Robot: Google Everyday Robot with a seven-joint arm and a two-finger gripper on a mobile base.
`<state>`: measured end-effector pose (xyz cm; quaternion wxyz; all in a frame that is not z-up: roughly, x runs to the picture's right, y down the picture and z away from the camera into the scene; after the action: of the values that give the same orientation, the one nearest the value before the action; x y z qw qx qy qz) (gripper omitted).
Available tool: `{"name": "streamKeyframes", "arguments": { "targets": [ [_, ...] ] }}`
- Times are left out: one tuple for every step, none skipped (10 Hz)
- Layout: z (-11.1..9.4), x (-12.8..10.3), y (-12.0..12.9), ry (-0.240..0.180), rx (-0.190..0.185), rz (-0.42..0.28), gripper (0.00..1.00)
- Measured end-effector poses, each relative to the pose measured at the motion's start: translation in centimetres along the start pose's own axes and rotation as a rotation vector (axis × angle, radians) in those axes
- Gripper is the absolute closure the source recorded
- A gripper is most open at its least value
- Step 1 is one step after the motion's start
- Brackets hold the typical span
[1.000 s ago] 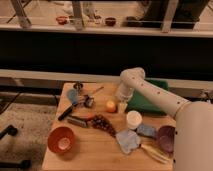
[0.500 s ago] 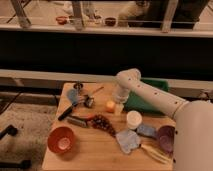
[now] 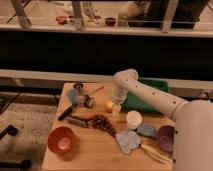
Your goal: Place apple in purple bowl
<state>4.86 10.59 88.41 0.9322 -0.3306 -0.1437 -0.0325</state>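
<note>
The apple (image 3: 109,105) is a small yellow-orange fruit on the wooden table (image 3: 95,150), near its middle back. My gripper (image 3: 114,107) hangs down from the white arm (image 3: 145,95) right at the apple, touching or nearly touching its right side. The purple bowl (image 3: 166,138) sits at the table's right edge, partly hidden by my arm's body. The white cup (image 3: 133,120) stands between the apple and the purple bowl.
An orange-red bowl (image 3: 62,139) sits front left. Dark utensils (image 3: 75,100) lie back left, a bunch of grapes (image 3: 102,122) in the middle. Blue-grey cloths (image 3: 129,140) lie front right. A green tray (image 3: 150,97) is behind my arm.
My arm has shifted slightly left at the same height; the gripper is still next to the apple. The apple has not moved.
</note>
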Motion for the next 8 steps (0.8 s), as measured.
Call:
{"name": "streamKeyframes", "arguments": {
  "targets": [
    [0.12,0.05,-0.01,-0.003,-0.002,0.002,0.20],
    [0.21,0.01,-0.05,-0.007,-0.003,0.003,0.20],
    [0.28,-0.04,-0.05,-0.010,-0.005,0.004,0.20],
    [0.26,-0.06,-0.08,-0.013,-0.004,0.005,0.20],
    [0.29,-0.09,-0.09,-0.015,-0.005,0.006,0.20],
    [0.33,-0.11,-0.14,-0.018,-0.005,0.006,0.20],
    [0.33,-0.09,-0.19,-0.020,-0.004,0.008,0.20],
    [0.36,-0.06,-0.23,-0.022,-0.004,0.009,0.20]
  ]
}}
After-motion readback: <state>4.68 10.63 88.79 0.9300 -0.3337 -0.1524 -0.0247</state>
